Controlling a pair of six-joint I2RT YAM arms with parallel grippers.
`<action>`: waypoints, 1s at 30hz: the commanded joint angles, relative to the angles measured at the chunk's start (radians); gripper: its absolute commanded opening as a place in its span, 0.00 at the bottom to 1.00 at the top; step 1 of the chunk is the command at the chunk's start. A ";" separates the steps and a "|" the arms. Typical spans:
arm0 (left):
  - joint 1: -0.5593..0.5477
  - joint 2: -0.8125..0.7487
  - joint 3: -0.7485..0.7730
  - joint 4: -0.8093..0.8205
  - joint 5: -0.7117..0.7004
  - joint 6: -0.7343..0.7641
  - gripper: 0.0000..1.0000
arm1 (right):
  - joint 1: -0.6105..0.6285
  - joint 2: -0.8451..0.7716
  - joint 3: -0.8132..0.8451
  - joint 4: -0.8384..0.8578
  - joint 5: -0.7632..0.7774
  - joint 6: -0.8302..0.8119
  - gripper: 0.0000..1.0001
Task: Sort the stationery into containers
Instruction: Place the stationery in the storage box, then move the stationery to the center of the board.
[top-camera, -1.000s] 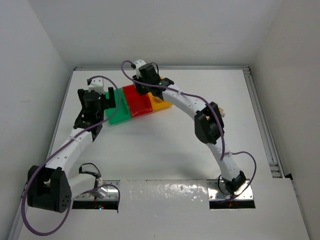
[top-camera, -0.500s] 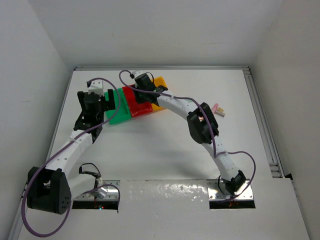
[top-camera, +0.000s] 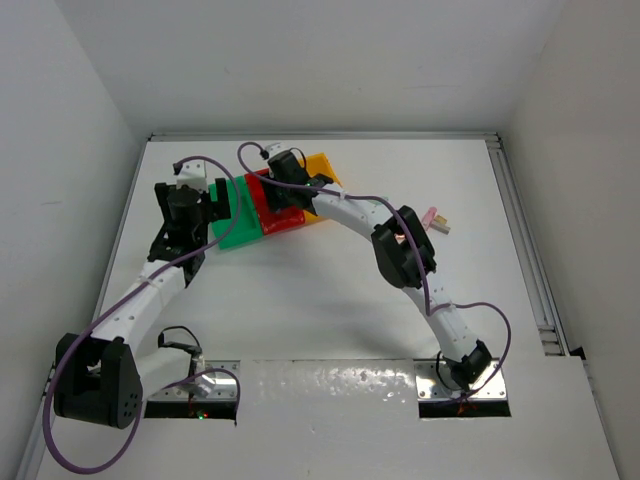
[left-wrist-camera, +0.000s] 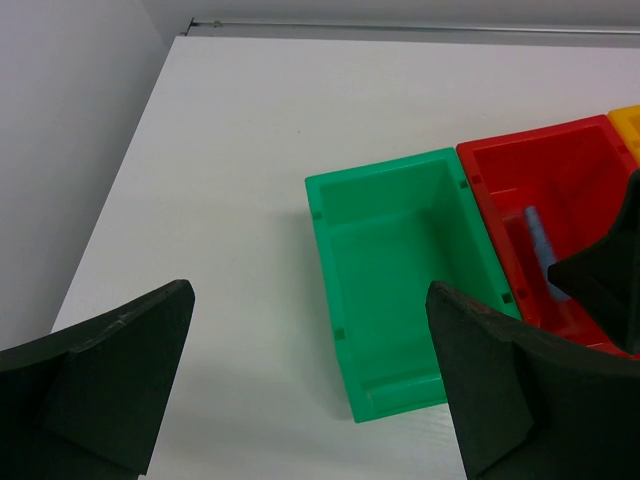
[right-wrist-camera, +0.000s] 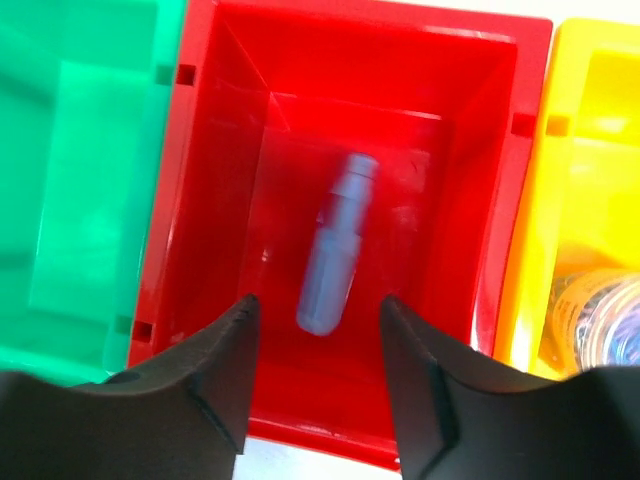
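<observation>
Blocking most of the red bin (right-wrist-camera: 350, 25) in the overhead view, the right arm reaches far and left across the table (top-camera: 320, 300) with its elbow bent. A small pink piece (top-camera: 436, 218) lies just beside that elbow, too small to make out. The wrist view shows inside the bin: a blue oblong piece (right-wrist-camera: 335, 245), narrower at one end, lies flat on the red floor. The right gripper (right-wrist-camera: 318, 300) hangs above it, fingers parted to either side, gripping nothing. In the yellow bin (right-wrist-camera: 590, 110) on the right, a clear roll (right-wrist-camera: 600, 320) is cut off by the frame edge. The left gripper (left-wrist-camera: 308, 290) hovers spread wide and empty, at the left edge of the green bin (left-wrist-camera: 385, 172), which sits left of the red one.
</observation>
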 joint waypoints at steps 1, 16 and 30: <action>0.004 -0.025 -0.004 0.054 -0.013 0.004 1.00 | 0.003 -0.045 0.009 0.062 -0.023 -0.012 0.51; 0.004 -0.032 -0.014 0.078 -0.013 0.007 1.00 | -0.309 -0.614 -0.458 -0.016 0.096 0.308 0.41; 0.005 -0.044 -0.040 0.060 -0.025 -0.005 1.00 | -0.647 -0.552 -0.672 -0.210 0.103 0.386 0.50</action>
